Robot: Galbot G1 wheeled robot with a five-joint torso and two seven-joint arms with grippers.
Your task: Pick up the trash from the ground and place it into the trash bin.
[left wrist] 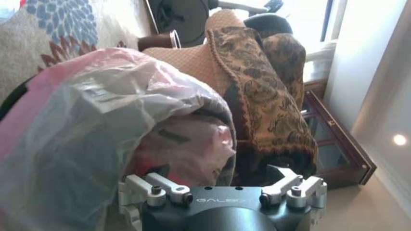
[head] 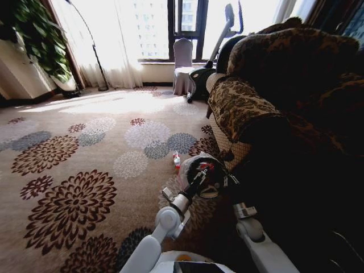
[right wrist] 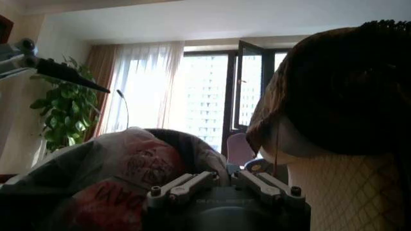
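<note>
Both pincers at trash bin [head: 200, 170] rim: left pincer [left wrist: 222, 185] spread wide, empty; right pincer [right wrist: 224, 180] closed, empty.

Floral carpet [head: 85, 170] carries trash bin [head: 200, 173], small bottle [head: 177, 160], perhaps red-capped.

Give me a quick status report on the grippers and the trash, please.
Left gripper open over trash bin. Right gripper shut beside bin. Small bottle on carpet left of bin. Sofa close alongside.
</note>
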